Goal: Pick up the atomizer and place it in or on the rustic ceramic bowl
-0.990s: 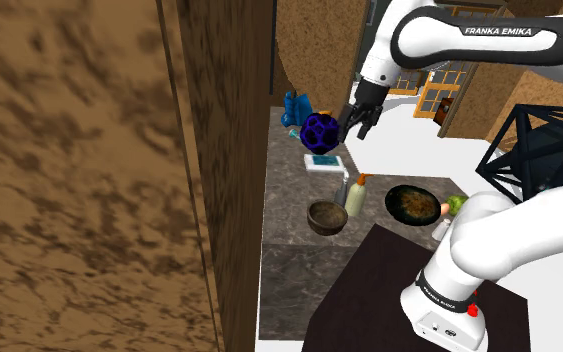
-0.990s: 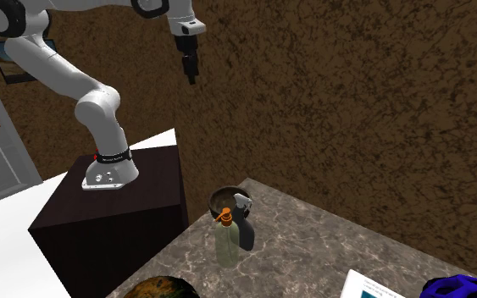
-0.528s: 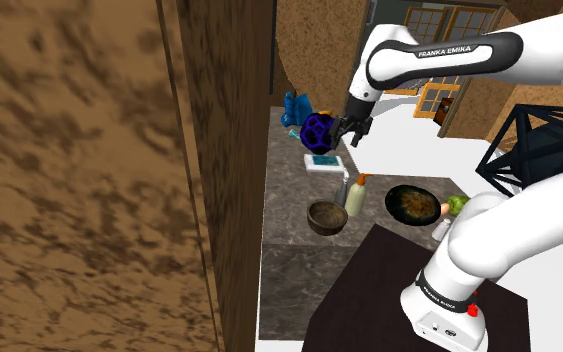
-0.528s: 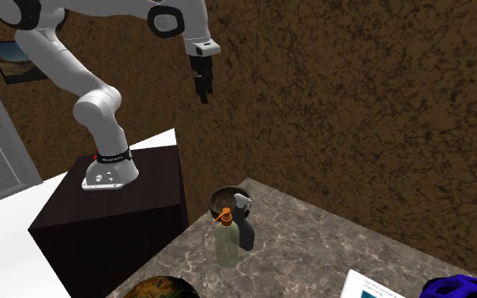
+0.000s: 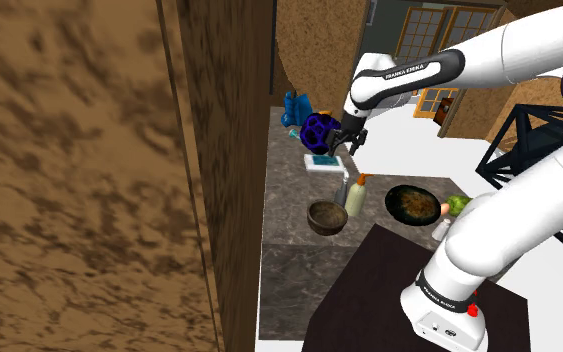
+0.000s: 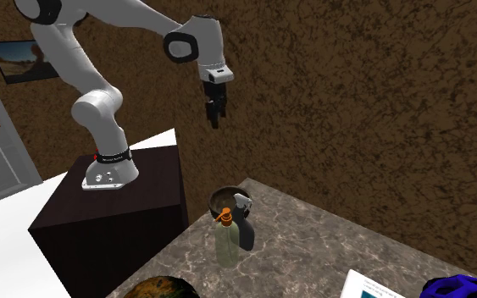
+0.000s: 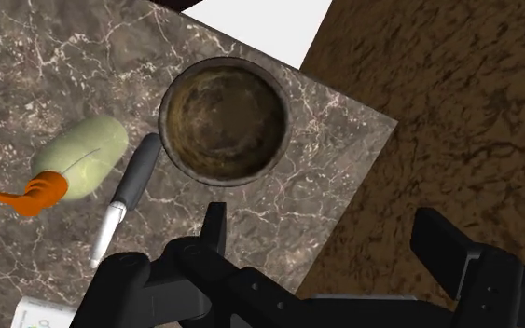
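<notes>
A brown, rough-glazed bowl (image 5: 326, 217) (image 6: 225, 199) (image 7: 225, 116) stands on the marble counter near its corner by the brown wall. Right beside it stands a slim dark atomizer with a pale spray head (image 6: 245, 224) (image 7: 130, 186) (image 5: 341, 192). A pale green bottle with an orange nozzle (image 6: 225, 239) (image 7: 83, 163) (image 5: 356, 195) touches the atomizer's other side. My gripper (image 5: 341, 147) (image 6: 215, 118) (image 7: 324, 224) hangs well above the counter, open and holding nothing. The bowl and both bottles lie below and ahead of its fingers.
A dark pan of food (image 5: 412, 204) and a green thing (image 5: 456, 204) sit near the stand (image 5: 369, 290). Farther along the counter are a white box (image 5: 322, 163) (image 6: 372, 288), a purple-blue ball (image 5: 319, 130) (image 6: 461, 288) and a blue object (image 5: 296, 107). A brown wall (image 6: 355, 102) borders the counter.
The arm has swung down and out over the counter. The gripper has dropped lower, toward the second exterior view's right. Its fingers stay open, and nothing on the counter has moved.
</notes>
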{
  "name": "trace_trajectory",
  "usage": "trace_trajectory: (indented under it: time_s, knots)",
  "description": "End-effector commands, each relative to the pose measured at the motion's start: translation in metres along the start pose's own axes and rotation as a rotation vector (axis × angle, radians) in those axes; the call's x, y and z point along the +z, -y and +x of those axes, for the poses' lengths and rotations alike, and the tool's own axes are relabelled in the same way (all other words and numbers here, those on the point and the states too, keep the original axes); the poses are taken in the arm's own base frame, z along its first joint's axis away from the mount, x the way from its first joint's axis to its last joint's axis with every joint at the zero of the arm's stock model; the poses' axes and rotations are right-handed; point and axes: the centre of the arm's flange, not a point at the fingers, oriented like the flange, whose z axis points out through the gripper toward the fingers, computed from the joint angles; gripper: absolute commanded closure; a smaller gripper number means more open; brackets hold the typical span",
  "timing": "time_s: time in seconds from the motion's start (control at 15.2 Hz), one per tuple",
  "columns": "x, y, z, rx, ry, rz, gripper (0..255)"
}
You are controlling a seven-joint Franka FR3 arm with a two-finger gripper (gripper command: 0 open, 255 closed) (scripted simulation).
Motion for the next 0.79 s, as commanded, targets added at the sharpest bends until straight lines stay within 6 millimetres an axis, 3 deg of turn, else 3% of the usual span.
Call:
trace_trajectory:
  time_s: [0.0, 0.73]
  knots:
    - [0.017, -0.015, 0.013, 0.031, 0.001, -0.012, 0]
    - [0.108, -0.100, 0.078, 0.201, 0.007, -0.073, 0]
